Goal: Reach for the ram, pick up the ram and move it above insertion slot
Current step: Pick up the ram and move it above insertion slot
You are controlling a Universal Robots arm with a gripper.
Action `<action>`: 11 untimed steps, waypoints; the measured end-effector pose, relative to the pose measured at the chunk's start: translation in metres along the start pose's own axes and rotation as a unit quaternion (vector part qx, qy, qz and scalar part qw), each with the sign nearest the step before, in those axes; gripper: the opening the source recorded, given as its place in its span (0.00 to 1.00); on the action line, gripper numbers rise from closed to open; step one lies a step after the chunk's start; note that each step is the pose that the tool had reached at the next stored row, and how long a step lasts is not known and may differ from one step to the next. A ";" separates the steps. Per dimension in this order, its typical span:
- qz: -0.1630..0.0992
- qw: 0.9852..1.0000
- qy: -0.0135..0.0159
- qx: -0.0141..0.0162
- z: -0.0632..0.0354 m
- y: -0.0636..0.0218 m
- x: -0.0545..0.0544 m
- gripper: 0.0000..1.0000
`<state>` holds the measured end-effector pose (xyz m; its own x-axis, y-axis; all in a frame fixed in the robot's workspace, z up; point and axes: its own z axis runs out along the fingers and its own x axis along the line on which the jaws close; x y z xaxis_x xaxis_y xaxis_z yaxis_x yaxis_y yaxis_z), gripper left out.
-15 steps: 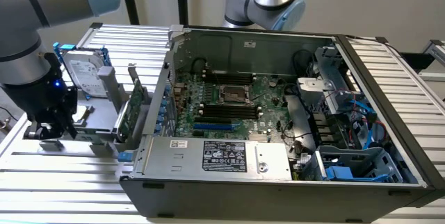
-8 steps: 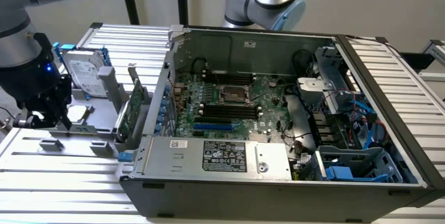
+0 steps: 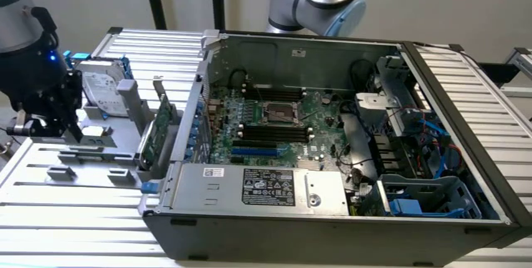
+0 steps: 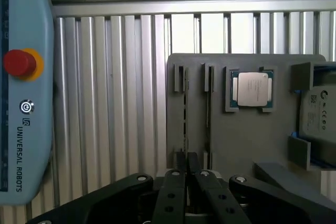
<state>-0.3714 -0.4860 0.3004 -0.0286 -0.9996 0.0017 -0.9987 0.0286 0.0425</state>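
End effector [image 4: 187, 161], fingers together, at one end of the edge-on ram [image 4: 185, 116]; contact unclear. Holder [image 4: 247, 140]: two slots [image 4: 208, 103], one processor [image 4: 252, 88], one drive [image 4: 320, 109].

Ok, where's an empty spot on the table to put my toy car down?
Bare slats lie on the camera side of the grey tray, beside the computer case. More lie between the teach pendant and that tray. The case and tray are crowded.
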 end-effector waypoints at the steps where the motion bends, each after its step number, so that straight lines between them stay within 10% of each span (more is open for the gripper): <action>1: -0.001 1.000 0.000 0.000 -0.0046 -0.0013 0.000 0.13; 11: -0.006 1.000 -0.001 0.000 -0.0509 -0.0202 -0.001 0.13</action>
<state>-0.3490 -0.4860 0.3504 -0.0164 -0.9999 -0.0003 -0.9990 0.0164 0.0426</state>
